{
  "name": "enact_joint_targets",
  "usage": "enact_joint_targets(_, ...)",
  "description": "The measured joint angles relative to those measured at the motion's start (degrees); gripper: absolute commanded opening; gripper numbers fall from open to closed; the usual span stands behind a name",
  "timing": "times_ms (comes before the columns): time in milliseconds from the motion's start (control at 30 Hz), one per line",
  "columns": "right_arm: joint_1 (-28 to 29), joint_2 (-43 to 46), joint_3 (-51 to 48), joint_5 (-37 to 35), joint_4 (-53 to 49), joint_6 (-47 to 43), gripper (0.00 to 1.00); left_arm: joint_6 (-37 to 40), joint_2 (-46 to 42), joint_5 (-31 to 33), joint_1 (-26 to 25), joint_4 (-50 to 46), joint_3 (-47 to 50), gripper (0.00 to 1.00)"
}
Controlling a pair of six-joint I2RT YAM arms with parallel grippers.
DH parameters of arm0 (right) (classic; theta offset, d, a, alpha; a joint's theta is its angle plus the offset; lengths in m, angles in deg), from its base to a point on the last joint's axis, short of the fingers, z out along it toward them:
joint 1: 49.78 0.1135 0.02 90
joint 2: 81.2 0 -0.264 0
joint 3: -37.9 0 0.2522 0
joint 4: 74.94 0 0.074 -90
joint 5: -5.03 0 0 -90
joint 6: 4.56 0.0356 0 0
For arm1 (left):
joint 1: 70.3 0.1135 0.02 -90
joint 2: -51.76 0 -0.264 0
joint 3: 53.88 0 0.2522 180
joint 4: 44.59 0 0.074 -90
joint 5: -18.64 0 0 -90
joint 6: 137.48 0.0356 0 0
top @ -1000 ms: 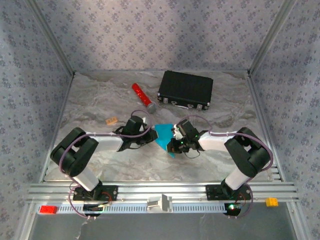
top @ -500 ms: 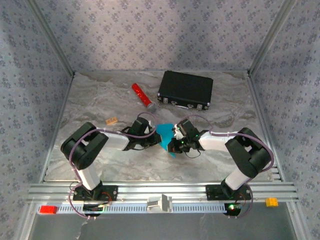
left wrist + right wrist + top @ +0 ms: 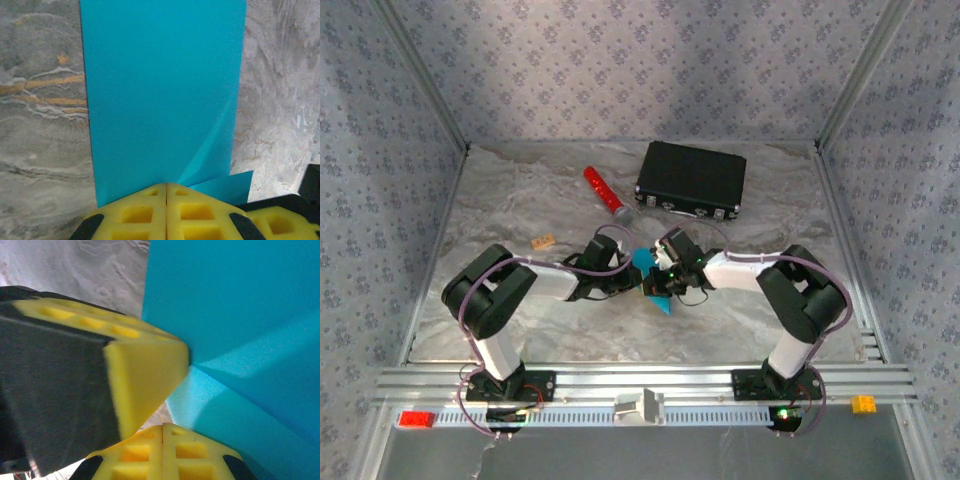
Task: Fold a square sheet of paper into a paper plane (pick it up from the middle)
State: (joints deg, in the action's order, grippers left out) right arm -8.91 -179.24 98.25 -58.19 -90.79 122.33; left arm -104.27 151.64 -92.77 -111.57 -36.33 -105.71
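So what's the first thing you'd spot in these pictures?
The bright blue paper in the middle of the table, pinched from both sides by the left gripper and the right gripper. Behind them, a black case lies at the back, with a red tube to its left.

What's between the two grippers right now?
The blue paper, pinched by the left gripper and right gripper from opposite sides, as the top external view shows.

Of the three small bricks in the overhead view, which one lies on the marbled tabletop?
The tan brick; the red brick and yellow brick sit at opposite ends of the front rail.
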Motion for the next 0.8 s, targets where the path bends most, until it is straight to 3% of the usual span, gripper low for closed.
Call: enact_joint_targets(800, -2.01, 6.19, -6.93, -0.39, -1.05, -2.25, 0.08, 0.02, 0.33, -0.44, 0.11, -0.24, -0.37, 0.06)
